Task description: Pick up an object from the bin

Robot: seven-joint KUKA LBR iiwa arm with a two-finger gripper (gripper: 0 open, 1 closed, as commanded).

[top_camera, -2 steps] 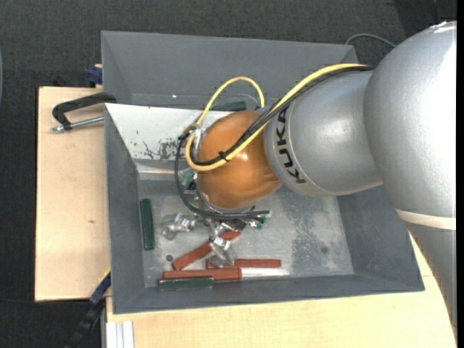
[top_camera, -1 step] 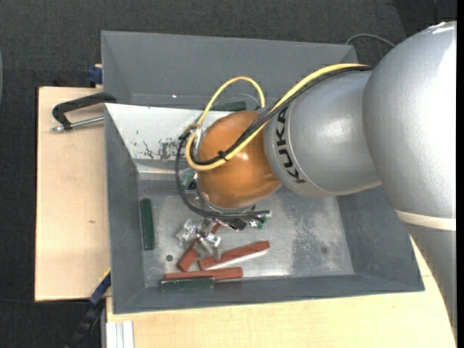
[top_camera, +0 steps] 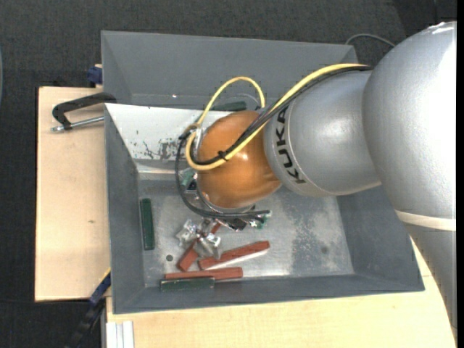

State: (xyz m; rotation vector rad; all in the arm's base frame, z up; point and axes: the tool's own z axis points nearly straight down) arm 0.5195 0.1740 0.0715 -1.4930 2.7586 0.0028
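Where the claw (top_camera: 201, 235) hangs, red bars (top_camera: 244, 251) crowd close.

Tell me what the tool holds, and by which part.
Cannot be told: the tool sits low among reddish-brown sticks near the bin's front wall, with nothing plainly in its grip.

I take this for a robotics lab or test cell. The industrial arm (top_camera: 341, 136) carries KUKA lettering on its smooth grey casing, with an orange cover (top_camera: 232, 162) at its wrist and yellow cables (top_camera: 232, 85) looped loosely over it. Around the gripper (top_camera: 204, 232) stands a bare grey metal bin (top_camera: 319, 245), its floor scuffed and speckled. Just beside the gripper lies a small heap of red-brown and dark green bars (top_camera: 225, 259). A plain dark surface (top_camera: 217, 6) lies beyond the bin's far wall.
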